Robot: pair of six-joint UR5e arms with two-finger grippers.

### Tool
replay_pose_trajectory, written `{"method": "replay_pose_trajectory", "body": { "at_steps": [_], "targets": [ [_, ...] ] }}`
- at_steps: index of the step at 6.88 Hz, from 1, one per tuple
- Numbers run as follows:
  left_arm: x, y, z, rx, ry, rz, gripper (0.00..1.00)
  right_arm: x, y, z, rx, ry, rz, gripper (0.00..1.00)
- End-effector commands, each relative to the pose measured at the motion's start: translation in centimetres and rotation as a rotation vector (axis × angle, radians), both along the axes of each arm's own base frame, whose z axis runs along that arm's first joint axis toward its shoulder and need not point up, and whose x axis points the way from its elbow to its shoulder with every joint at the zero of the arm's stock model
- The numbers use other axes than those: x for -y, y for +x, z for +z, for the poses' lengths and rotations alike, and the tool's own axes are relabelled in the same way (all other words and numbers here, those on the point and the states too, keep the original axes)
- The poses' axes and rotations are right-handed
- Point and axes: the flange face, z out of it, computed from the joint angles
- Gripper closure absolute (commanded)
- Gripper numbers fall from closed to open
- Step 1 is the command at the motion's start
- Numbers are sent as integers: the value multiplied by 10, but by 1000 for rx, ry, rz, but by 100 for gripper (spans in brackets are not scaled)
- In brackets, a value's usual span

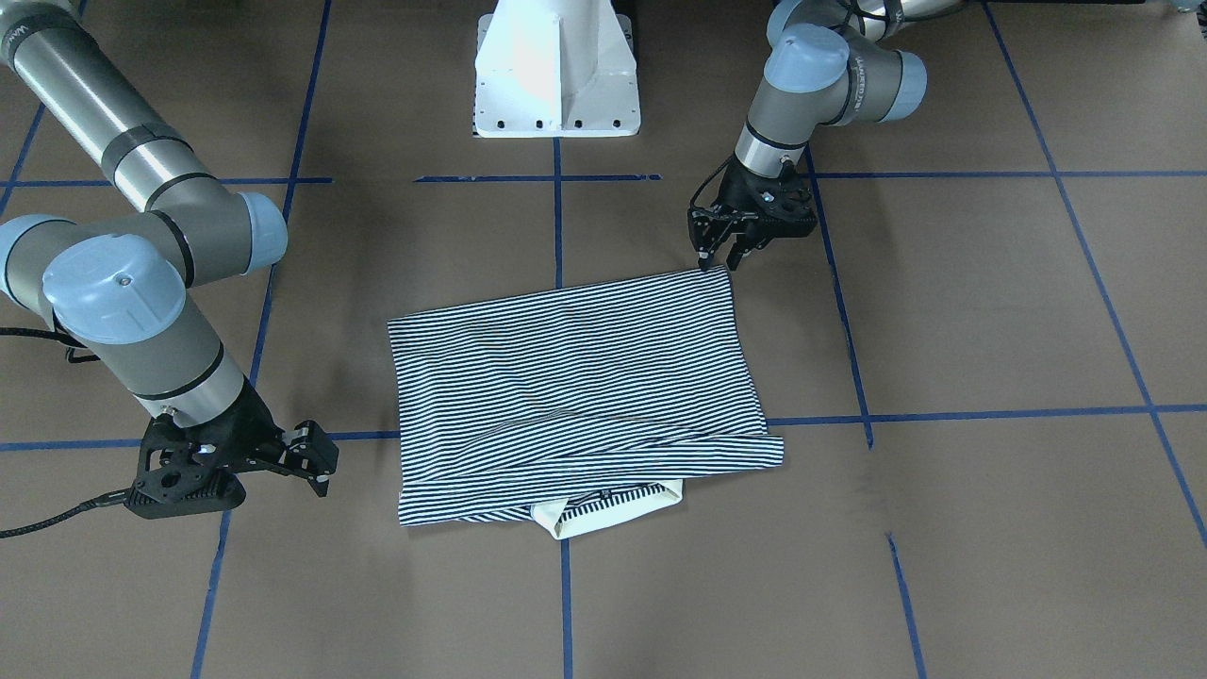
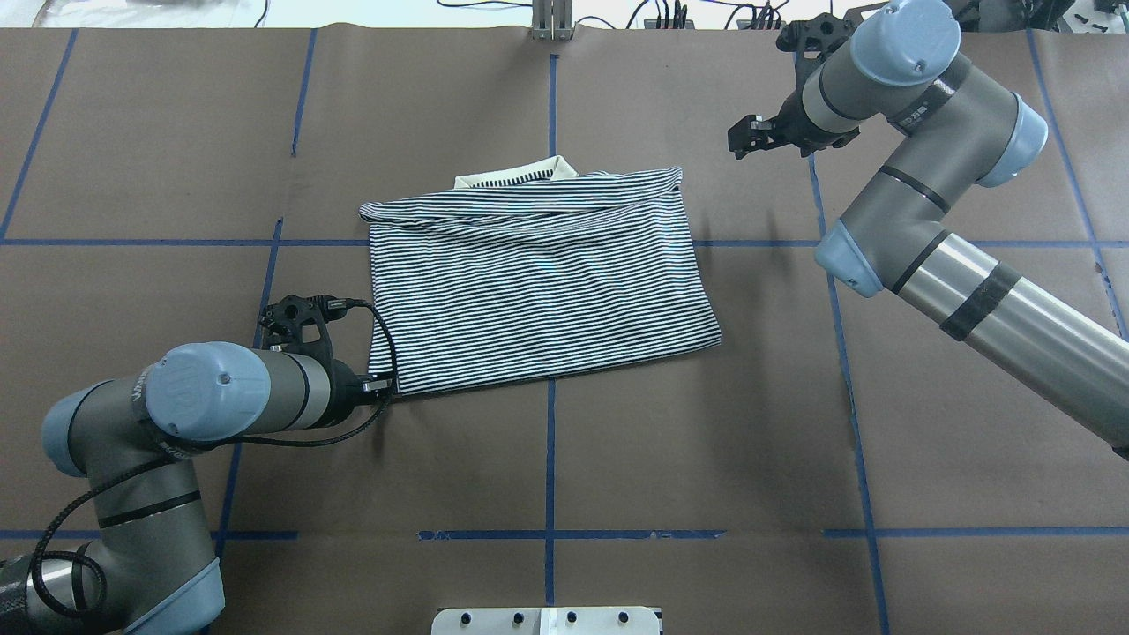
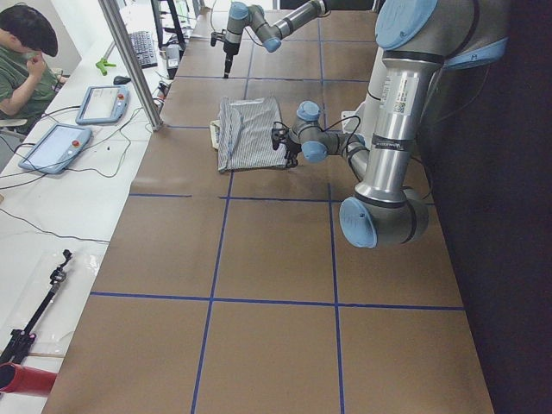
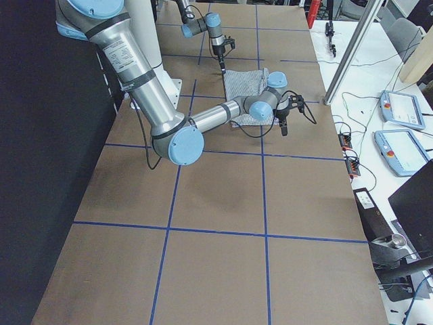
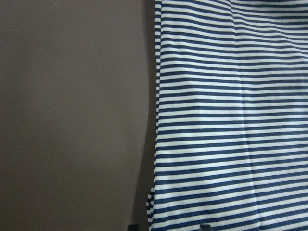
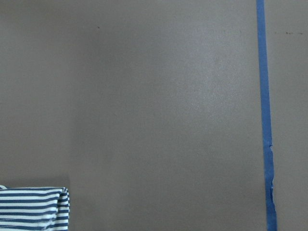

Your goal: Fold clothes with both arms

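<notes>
Mid-frame in the front-facing view, on a brown paper-covered table gridded with blue tape lines: a folded navy-and-white thin-striped polo shirt, flat, roughly rectangular. Its cream collar sticking out past the lower edge; front hidden by the fold. At the shirt's upper right corner, the black two-finger left gripper, fingers slightly parted, holding nothing. Near the lower left corner, not touching, the black two-finger right gripper, apparently parted too, empty. Small lettering on the silver-grey left arm, too small to read.
</notes>
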Motion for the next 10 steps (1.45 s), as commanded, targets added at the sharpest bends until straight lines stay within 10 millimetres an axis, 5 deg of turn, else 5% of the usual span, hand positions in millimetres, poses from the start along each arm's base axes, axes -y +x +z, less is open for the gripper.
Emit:
{"method": "replay_pose_trajectory", "body": {
  "at_steps": [1,8,9,10],
  "targets": [
    [-1,5,-3,-4,-1,4,53,0,0,0,0,-1,0,0],
    [7,8,3,13,1,-6,55,-1,1,3,-2,-2,-1,0],
    [8,11,5,17,-2,-7,68,-1,1,3,-2,-2,-1,0],
    [8,11,4,16,0,-4,98,-1,0,3,-2,-2,-2,0]
  ]
}}
